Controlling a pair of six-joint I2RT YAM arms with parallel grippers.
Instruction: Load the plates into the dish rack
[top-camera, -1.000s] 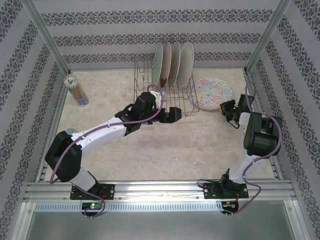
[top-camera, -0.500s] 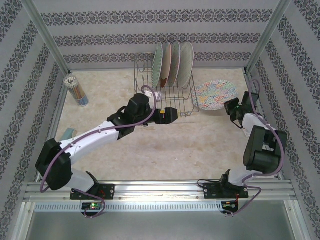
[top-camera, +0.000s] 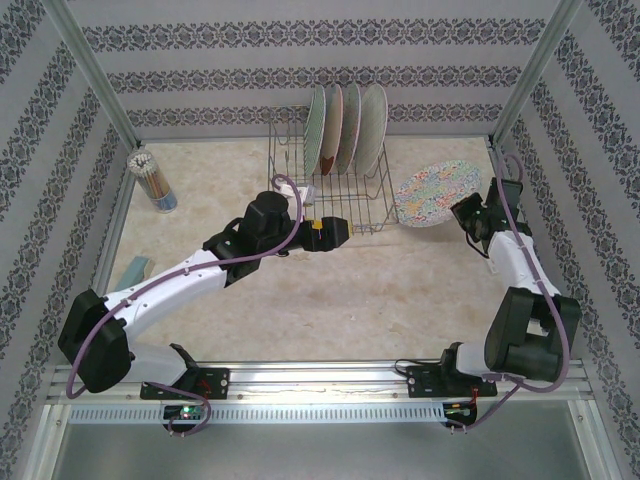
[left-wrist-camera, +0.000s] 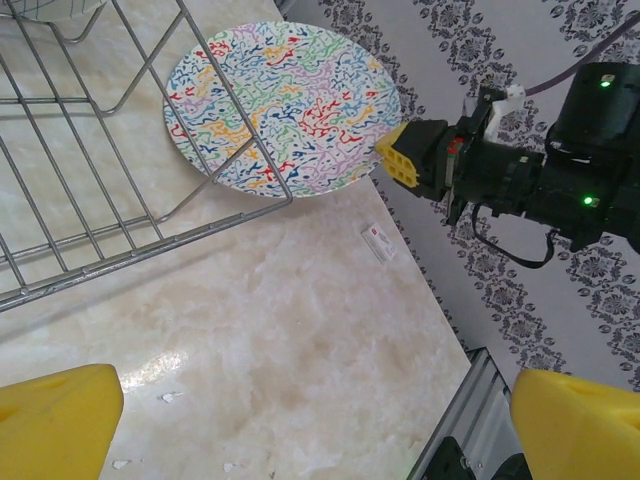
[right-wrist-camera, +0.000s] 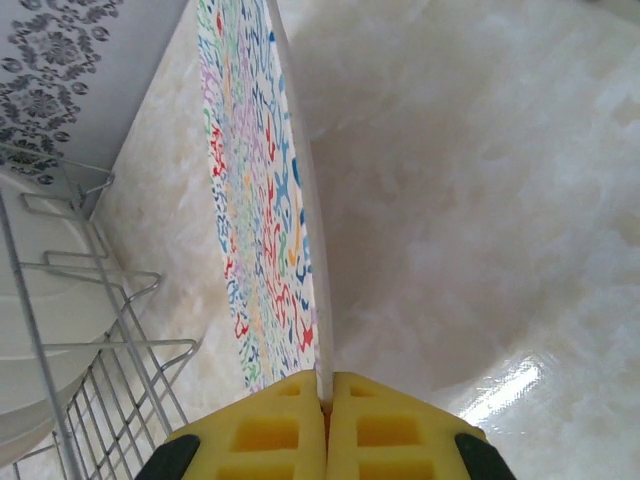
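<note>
Top view: dish rack (top-camera: 283, 150) sits at approx 12 o'clock on the tabletop (top-camera: 400, 290), close to the back wall. Four plates (top-camera: 350, 125) stand upright on edge in its rear slots, side by side, faces twd 3 o'clock; front part of rack is bare wire.

Fifth one, the floral plate (top-camera: 435, 185), is at approx 2 o'clock, just beside the rack's R end, outside it. It's tilted, w/ the gripped edge raised off the tabletop; can't tell if the far edge touches down.

R hand (top-camera: 464, 207) pinches the floral plate at its rim, at the plate's 4 o'clock edge. R wrist view: yellow fingers (right-wrist-camera: 390, 430) pressed tight on the thin rim, plate seen nearly edge-on, patterned face twd the rack wires at 8 o'clock.

L hand (top-camera: 338, 233) hovers at the middle of the rack's front edge, approx 6 o'clock of the rack, pointing twd 3 o'clock. Spread wide, nothing betw. the fingers. L wrist view: rack corner wires at 10 o'clock, floral plate partly behind them, R hand at 2 o'clock on its rim.

Cup of pencils (top-camera: 153, 180) stands at 10 o'clock, well apart from the rack. Small white tag (left-wrist-camera: 380, 243) lies on the tabletop near the R wall.
</note>
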